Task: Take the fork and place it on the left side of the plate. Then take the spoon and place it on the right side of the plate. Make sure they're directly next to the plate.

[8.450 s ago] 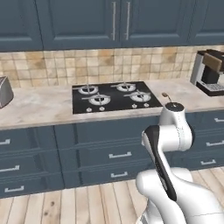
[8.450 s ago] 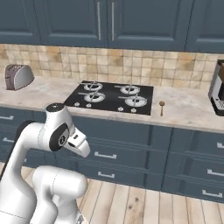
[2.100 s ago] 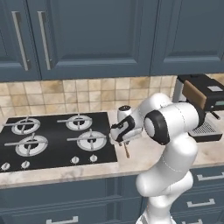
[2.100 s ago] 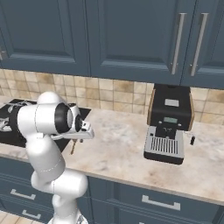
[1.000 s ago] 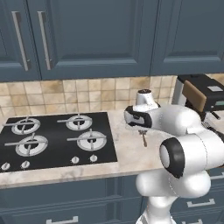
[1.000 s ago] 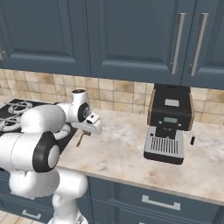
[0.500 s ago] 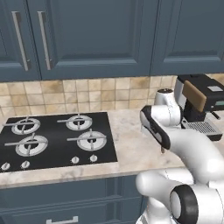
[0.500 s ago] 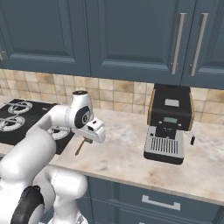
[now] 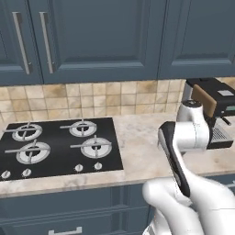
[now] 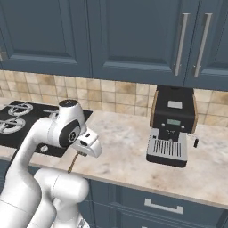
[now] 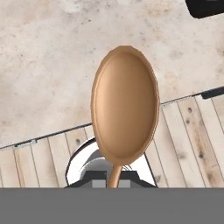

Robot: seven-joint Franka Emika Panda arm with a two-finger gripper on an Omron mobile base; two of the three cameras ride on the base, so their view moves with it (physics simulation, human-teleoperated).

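Note:
My gripper [image 10: 84, 149] is shut on the thin handle of the orange-brown wooden spoon [image 10: 73, 163], which hangs down from it near the counter's front edge in the right base view. In the hand view the spoon's round bowl [image 11: 124, 109] points away from me, over the marble counter's edge and the wooden floor below. The fork and the plate are out of view.
A black hob [image 9: 59, 147] lies on the marble counter [image 10: 127, 156] to the left of the arm. A dark coffee machine [image 10: 171, 129] stands to the right against the tiled wall. Blue wall cabinets hang above and drawers run below the counter's edge.
The arm has swung right, away from the hob and toward the coffee machine, carrying the spoon with it. The gripper has closed on the spoon.

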